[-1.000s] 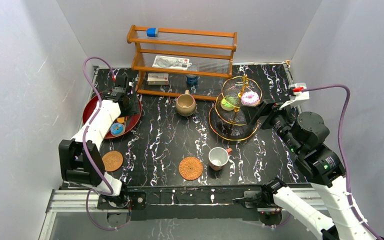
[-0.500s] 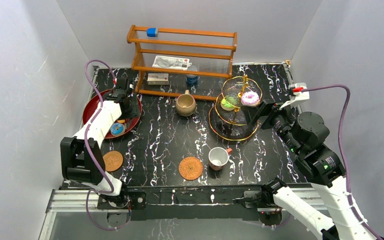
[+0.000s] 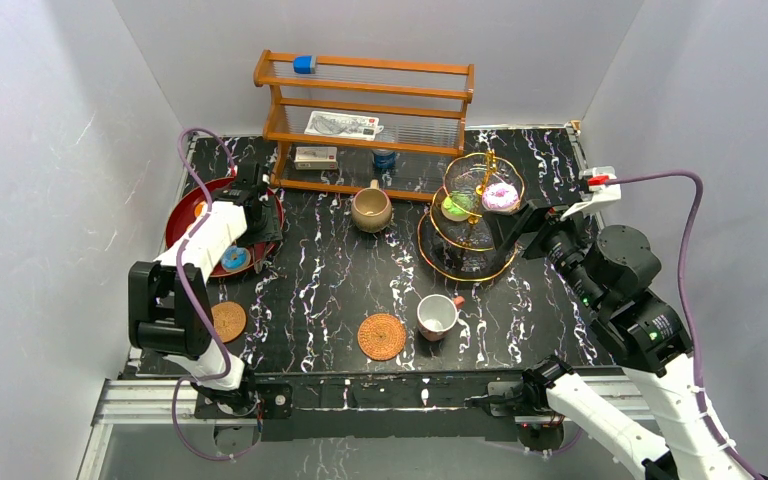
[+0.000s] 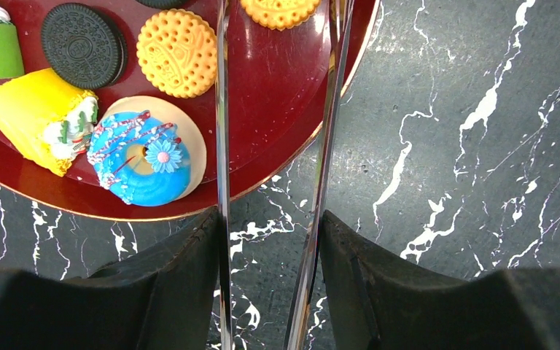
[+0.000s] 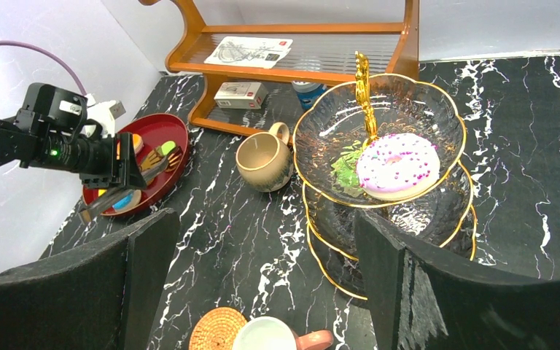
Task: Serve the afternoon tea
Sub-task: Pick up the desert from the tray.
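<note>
over the near right rim of the red tray (image 4: 277,87), the left gripper (image 4: 270,219) is clamped on a pair of metal tongs (image 4: 222,146), whose two shiny blades run straight forward from between its fingers. a second ago, from the top camera, this hand sat higher over almost the same spot. it has since come down, with the elbow swung in behind it. the right arm has not moved.

just left of the tongs' left blade lies the blue iced donut (image 4: 138,164). further left is a yellow cake slice (image 4: 29,120), and ahead of it are a black sandwich cookie (image 4: 80,45) and a round yellow biscuit (image 4: 177,52). the tray's gold edge curves under the blades, close ahead of the fingertips. right of the hand there is only bare black marbled table (image 3: 340,280).

the right gripper (image 5: 262,233) stands wide apart and holds nothing. ahead of it and a little right is the gold-rimmed tiered glass stand (image 5: 408,102), with a pink sprinkled donut (image 5: 397,164) on its top tier and a green piece (image 5: 346,171) on the tier below. the tan mug (image 5: 262,162) stands just left of the stand, and bare table runs from it back to the fingers. below the gripper, the white red-handled cup (image 3: 437,316) sits on the table just beside one woven coaster (image 3: 381,336). the other coaster (image 3: 225,321) lies near the left arm's elbow.
</note>
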Controlling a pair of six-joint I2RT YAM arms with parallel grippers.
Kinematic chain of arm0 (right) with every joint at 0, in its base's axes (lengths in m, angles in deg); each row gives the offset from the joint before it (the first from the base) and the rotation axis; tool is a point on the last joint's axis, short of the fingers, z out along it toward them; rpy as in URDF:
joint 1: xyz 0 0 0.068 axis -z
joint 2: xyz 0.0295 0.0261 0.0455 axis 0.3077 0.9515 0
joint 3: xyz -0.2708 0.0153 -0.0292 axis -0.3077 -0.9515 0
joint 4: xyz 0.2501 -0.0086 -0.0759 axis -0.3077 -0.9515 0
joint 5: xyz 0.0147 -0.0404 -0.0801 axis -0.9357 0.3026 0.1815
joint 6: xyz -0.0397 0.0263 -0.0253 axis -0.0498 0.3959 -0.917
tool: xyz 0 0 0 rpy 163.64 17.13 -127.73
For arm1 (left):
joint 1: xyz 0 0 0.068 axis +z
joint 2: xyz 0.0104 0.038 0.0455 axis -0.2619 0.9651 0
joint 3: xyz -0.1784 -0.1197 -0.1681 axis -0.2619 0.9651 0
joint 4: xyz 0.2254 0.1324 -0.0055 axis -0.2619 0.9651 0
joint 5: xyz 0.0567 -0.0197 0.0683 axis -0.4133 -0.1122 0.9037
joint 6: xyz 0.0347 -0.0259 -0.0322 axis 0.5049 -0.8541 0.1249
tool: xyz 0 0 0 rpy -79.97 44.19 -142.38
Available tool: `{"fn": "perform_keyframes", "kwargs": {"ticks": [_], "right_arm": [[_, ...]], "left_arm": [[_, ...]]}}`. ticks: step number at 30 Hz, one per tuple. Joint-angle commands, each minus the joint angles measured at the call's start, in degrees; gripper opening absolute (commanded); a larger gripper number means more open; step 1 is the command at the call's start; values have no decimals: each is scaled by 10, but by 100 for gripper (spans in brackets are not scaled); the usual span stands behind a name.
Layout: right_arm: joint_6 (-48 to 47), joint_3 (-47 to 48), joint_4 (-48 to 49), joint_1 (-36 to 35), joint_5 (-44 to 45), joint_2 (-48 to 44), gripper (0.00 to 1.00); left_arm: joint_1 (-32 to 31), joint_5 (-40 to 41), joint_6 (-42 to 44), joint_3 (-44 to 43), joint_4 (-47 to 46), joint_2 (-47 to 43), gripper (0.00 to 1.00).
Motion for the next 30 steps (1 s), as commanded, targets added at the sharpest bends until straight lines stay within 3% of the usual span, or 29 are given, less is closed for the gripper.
{"fn": "perform_keyframes", "kwargs": {"ticks": [1, 30], "right_arm": [[-5, 1, 26, -2, 9, -8, 99], [-3, 3, 32, -3, 1, -2, 99]], "left_arm": [[7, -14, -2, 1, -6, -3, 47], [7, -20, 7, -77, 56, -38, 37]]}}
